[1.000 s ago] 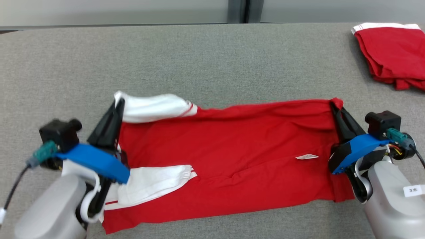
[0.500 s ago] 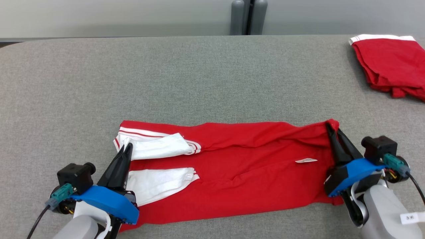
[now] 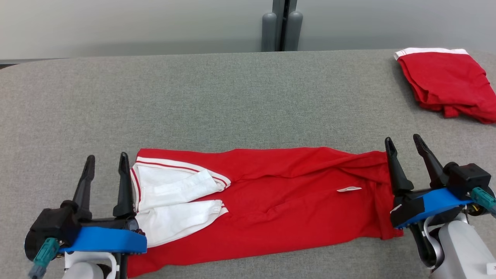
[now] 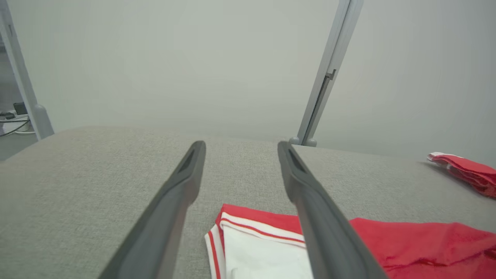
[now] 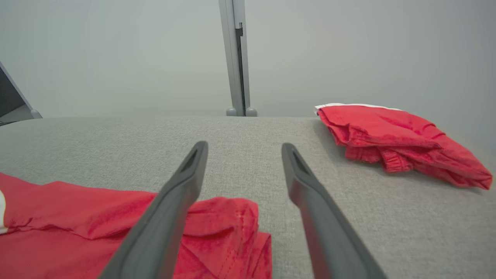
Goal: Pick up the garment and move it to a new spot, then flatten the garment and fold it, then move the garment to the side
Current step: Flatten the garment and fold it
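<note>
The garment [image 3: 279, 197] is a red shirt with white sleeves and red-striped trim, folded lengthwise into a long band across the near part of the grey table [image 3: 217, 100]. Its white sleeves [image 3: 174, 205] lie at the left end, and a small white label [image 3: 348, 189] shows toward the right. My left gripper [image 3: 106, 164] stands open just off the left end, with nothing between its fingers. Open too, my right gripper [image 3: 403, 142] stands at the right end above the cloth's edge. The left wrist view shows the striped sleeve corner [image 4: 255, 236]; the right wrist view shows the bunched red end [image 5: 217, 228].
A second red garment [image 3: 445, 83] with a white edge lies folded at the far right of the table, also seen as the red pile [image 5: 395, 135] in the right wrist view. A grey post [image 3: 283, 25] stands behind the table's far edge against a pale wall.
Both grippers have let go of the garment's far edge and opened. The folded-over edge now lies flat on the table. The head camera has tilted, shifting the whole picture.
</note>
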